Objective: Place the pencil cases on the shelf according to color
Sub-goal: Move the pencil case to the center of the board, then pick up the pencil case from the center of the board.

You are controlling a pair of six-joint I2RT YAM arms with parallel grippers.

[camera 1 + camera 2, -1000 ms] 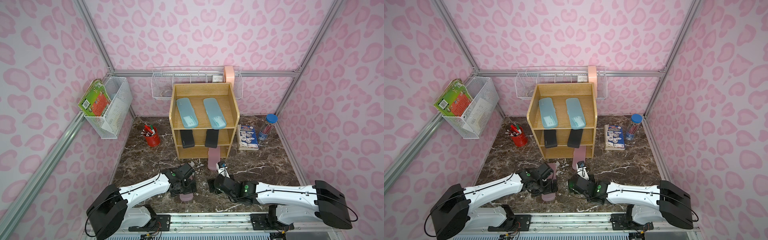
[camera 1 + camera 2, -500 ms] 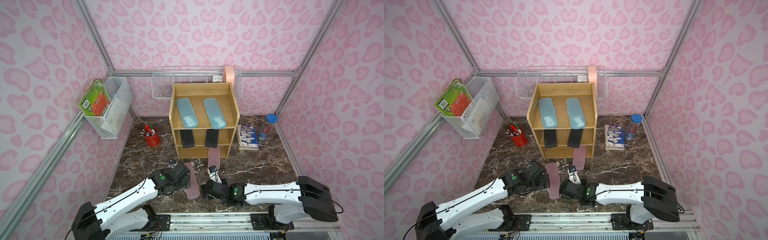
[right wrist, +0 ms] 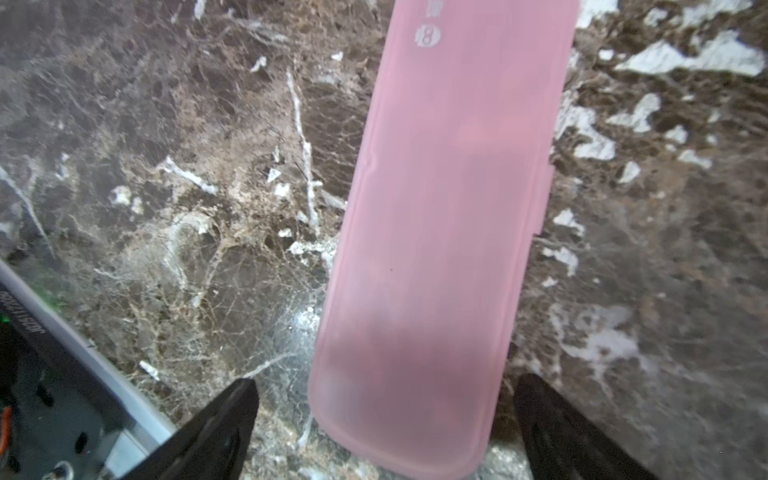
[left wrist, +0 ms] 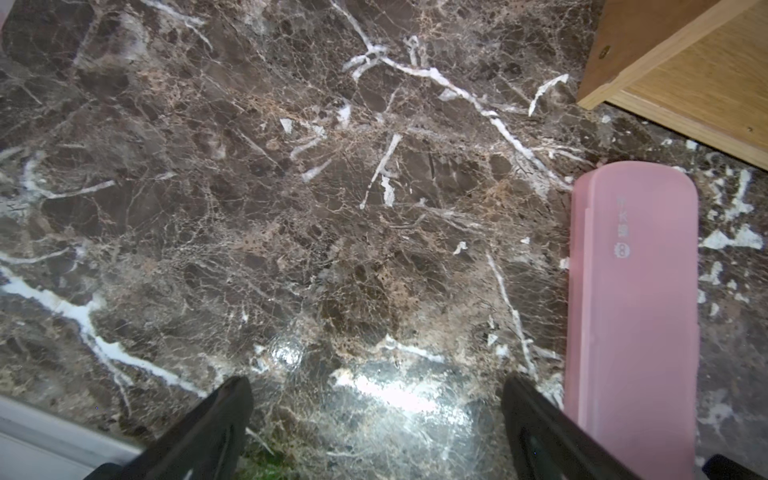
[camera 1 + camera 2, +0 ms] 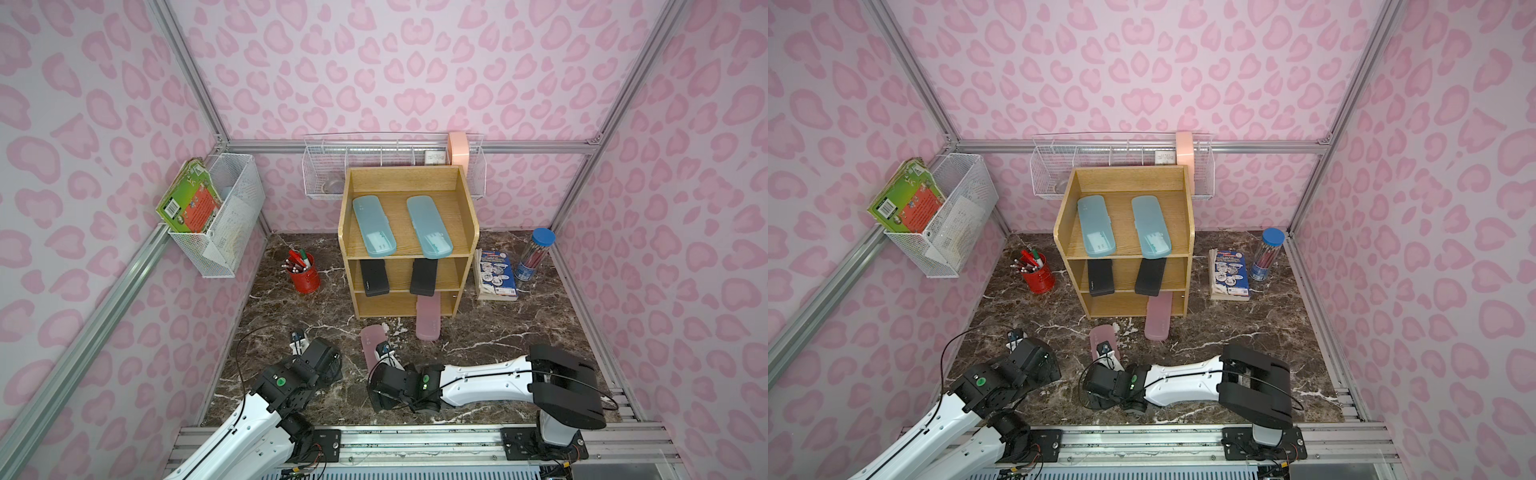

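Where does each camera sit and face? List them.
Both top views: high above the robot, looking down at the shelf; left arm and right arm show.
Left wrist: left arm, facing the tabletop; open left gripper shows.
Right wrist: right arm, facing down; open right gripper straddles the pink case.
Shared: both wrist views show that case.

The left arm (image 5: 249, 419) and right arm (image 5: 482, 378) share white shells, black joints, thin black cables, green indicator dots.
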